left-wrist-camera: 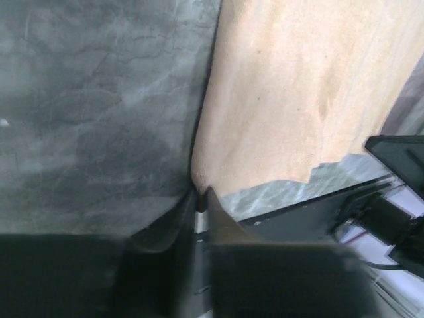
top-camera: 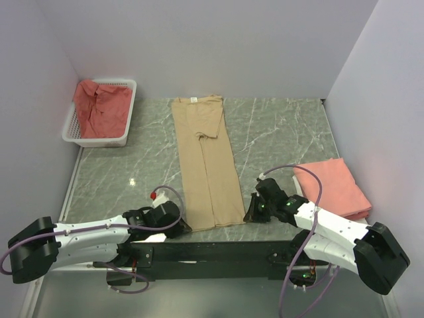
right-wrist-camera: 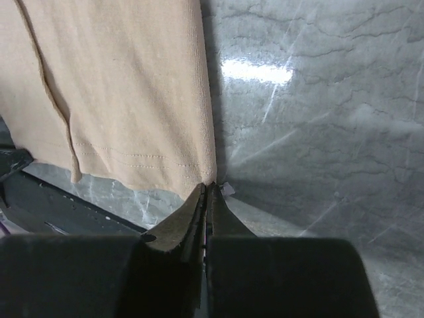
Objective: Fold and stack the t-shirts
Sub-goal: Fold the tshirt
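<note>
Marble-patterned grey-green table (top-camera: 278,132), seen from above, with the two arm bases at its near edge. The tan shirt (top-camera: 205,165) lies flat at centre, folded into a long strip that runs from the far edge toward the arms (hem nearest them). The pink shirt (top-camera: 334,185) sits folded at the near right, well apart from the tan one. At the far left corner stands the white mesh basket (top-camera: 73,129), which holds a crumpled red shirt (top-camera: 103,106). The left gripper (left-wrist-camera: 201,192) is low on the table at the hem's near left corner, fingers narrow, tips drawn together on the cloth edge. The right gripper (right-wrist-camera: 206,187) is at the near right corner, fingers pressed together on the stitched hem. A small white label (top-camera: 194,99) shows at the tan shirt's collar, its print too small to read.
</note>
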Controlling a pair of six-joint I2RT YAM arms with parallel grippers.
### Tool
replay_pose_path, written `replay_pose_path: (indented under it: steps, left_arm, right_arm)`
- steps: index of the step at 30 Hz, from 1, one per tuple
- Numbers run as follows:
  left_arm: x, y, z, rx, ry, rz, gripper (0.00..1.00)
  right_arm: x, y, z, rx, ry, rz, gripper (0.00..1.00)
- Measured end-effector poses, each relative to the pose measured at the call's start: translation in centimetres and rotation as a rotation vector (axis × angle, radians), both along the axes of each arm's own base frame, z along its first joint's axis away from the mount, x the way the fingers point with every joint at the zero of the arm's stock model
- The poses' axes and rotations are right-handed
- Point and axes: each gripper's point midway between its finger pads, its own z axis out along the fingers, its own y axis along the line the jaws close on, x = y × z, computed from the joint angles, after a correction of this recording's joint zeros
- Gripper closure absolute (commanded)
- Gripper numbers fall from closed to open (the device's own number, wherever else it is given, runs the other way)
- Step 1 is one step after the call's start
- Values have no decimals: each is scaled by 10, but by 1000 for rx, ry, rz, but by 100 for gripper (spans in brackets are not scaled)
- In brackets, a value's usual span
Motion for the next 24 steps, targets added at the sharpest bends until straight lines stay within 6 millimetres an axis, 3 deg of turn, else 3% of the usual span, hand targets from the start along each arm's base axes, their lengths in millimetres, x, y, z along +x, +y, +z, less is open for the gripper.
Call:
replay_pose_path:
  steps: [1,7,14,20,24]
  left_arm:
    - [0,0,-1,1,2,3,99]
    - [-1,-1,0,37,-18,-53,99]
    - [-15,14,7,93,-16,-127,99]
    - [-19,11,47,55,-69,-175,100]
    - [-5,3,70,47,-136,-183,100]
  right_arm:
    - [0,1,1,4,0,0,99]
    - [-4,7,12,46,-19,6,100]
    - [-19,17,36,127,-53,33,100]
    - [-33,17,46,146,-56,53,100]
    - [-22,22,58,91,-58,60,100]
